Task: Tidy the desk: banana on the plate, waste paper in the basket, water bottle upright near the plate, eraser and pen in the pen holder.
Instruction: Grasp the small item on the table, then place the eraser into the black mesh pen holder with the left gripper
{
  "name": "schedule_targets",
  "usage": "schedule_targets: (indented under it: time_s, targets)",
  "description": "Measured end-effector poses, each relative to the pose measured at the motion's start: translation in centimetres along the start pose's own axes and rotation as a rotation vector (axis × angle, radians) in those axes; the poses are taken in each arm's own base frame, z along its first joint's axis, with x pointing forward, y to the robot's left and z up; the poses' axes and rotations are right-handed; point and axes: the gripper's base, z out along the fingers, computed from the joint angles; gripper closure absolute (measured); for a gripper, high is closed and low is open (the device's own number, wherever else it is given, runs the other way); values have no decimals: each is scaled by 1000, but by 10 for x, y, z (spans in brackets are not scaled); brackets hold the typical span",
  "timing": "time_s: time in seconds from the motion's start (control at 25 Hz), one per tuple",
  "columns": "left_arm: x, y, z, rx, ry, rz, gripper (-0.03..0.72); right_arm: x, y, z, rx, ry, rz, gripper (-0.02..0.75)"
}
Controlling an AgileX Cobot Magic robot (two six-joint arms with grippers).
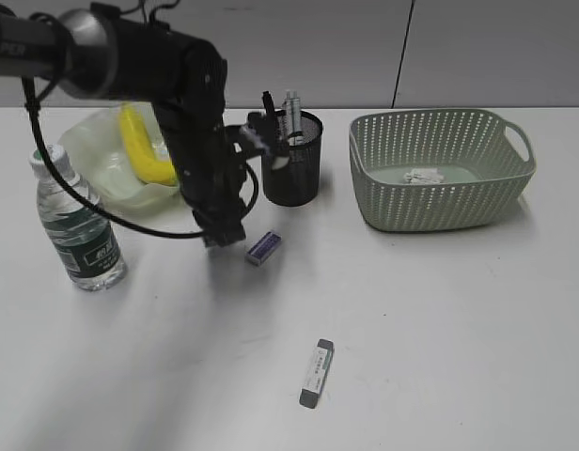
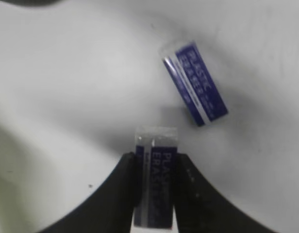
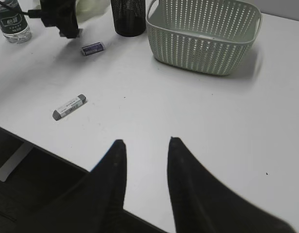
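Observation:
My left gripper (image 2: 156, 158) is shut on a blue eraser (image 2: 157, 141) and holds it just above the table. In the exterior view the gripper (image 1: 224, 235) hides that eraser. A second blue eraser (image 2: 194, 82) lies on the table beside it (image 1: 262, 247). A grey eraser (image 1: 316, 373) lies nearer the front. The black mesh pen holder (image 1: 292, 158) holds pens. The banana (image 1: 144, 146) lies on the pale plate (image 1: 92, 164). The water bottle (image 1: 78, 225) stands upright near the plate. Waste paper (image 1: 423, 176) lies in the basket (image 1: 440, 202). My right gripper (image 3: 145, 141) is open and empty over the table's front edge.
The left arm reaches across the plate and in front of the pen holder. The basket (image 3: 203, 43) stands at the back right. The right wrist view also shows the grey eraser (image 3: 69, 107) and the loose blue eraser (image 3: 92, 48).

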Motion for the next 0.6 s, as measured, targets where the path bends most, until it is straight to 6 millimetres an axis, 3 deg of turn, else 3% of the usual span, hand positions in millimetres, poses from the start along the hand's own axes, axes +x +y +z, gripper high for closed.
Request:
schedule_targets:
  time_s: [0.16, 0.28, 0.48, 0.6]
  targets:
    - [-23, 14, -45, -113, -218, -72, 512, 0, 0, 0, 0, 0, 0, 494]
    - [-41, 22, -64, -181, -413, -134, 512, 0, 0, 0, 0, 1, 0, 494]
    - [-58, 28, -68, -198, -645, -235, 512, 0, 0, 0, 0, 0, 1, 494]
    - [-64, 32, -57, -212, -697, -258, 512, 0, 0, 0, 1, 0, 0, 494]
